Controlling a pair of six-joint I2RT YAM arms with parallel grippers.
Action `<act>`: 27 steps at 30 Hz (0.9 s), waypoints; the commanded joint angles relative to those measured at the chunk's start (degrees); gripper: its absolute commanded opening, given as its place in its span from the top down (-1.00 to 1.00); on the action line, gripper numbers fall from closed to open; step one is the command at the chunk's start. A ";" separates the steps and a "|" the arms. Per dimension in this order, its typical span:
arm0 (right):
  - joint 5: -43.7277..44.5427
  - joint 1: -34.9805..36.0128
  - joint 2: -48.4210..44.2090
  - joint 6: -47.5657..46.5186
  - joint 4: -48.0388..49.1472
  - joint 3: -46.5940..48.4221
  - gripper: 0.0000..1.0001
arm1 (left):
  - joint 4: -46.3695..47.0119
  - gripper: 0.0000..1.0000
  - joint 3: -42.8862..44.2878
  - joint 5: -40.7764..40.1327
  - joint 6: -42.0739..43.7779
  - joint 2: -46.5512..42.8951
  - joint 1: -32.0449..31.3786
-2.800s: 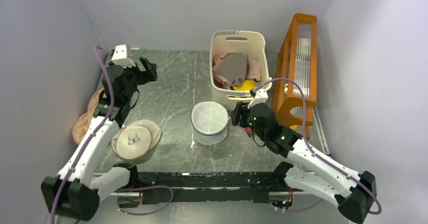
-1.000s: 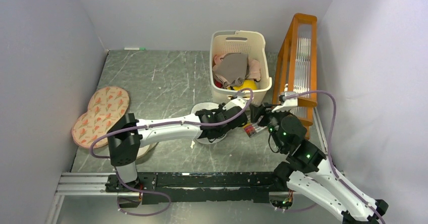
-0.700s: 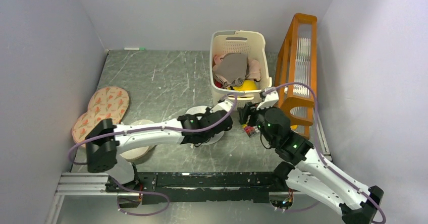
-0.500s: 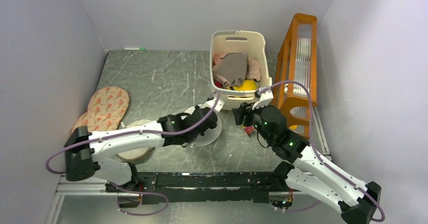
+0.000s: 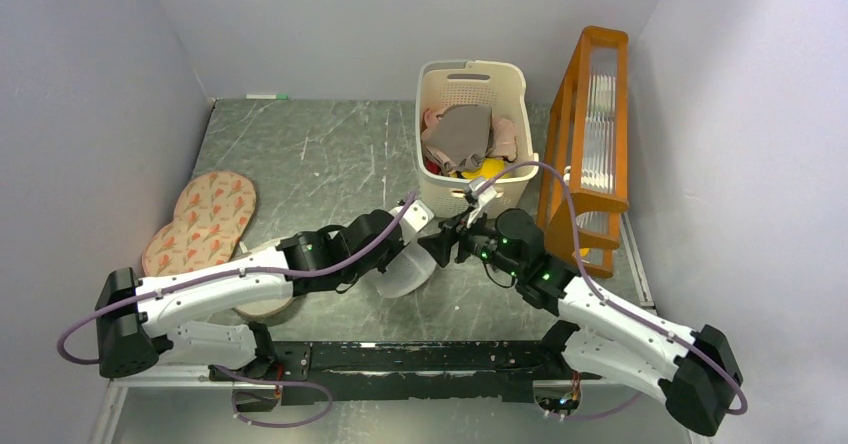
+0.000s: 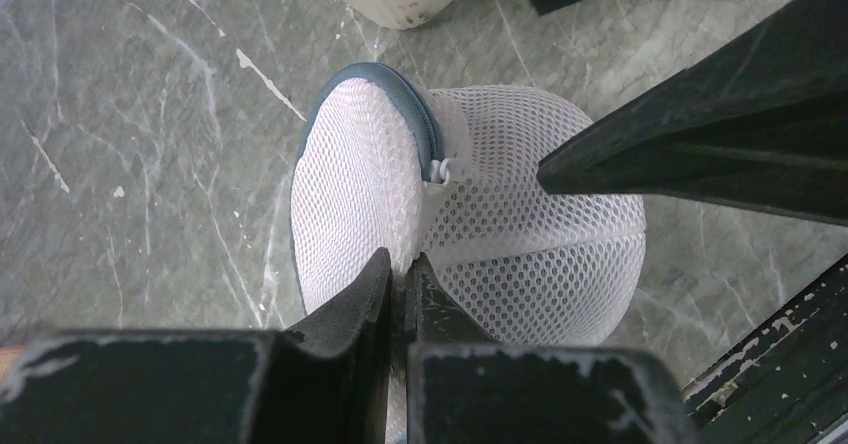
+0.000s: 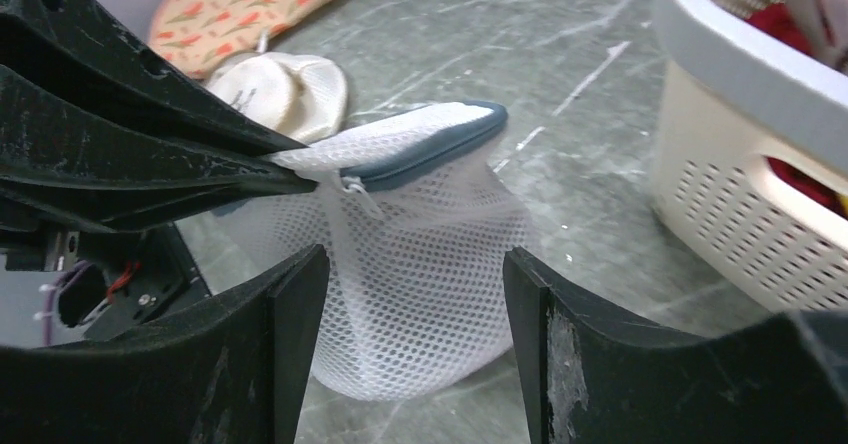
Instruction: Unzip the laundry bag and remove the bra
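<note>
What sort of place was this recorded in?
Probably a robot lab's mock laundry corner: a grey marbled table boxed in by plain white walls, a cream basket of clothes, an orange rack and a mesh laundry bag.

laundry bag (image 5: 406, 274) before basket (image 5: 470, 65), rack (image 5: 598, 36) right of basket, pads (image 5: 210, 209) left

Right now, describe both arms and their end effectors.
White links, black joints with green lights: the left arm and right arm match, a purple cable along each. The left end effector and right end effector have two scuffed black fingers.
</note>
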 commanded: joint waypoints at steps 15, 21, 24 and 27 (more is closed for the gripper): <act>-16.89 -1.78 11.71 6.74 17.39 1.85 0.23 | 1.32 0.86 -1.30 2.17 1.46 -4.85 -0.08; -17.05 -1.79 12.54 7.93 19.84 1.68 0.33 | 1.08 0.86 -1.03 3.51 1.20 -4.39 -0.03; -16.76 -1.75 12.78 7.91 20.12 1.61 0.41 | 0.89 0.86 -0.90 3.88 1.11 -4.17 -0.08; -16.20 -1.80 12.80 8.19 20.56 1.22 0.44 | 0.82 0.86 -0.94 3.81 1.12 -4.24 -0.03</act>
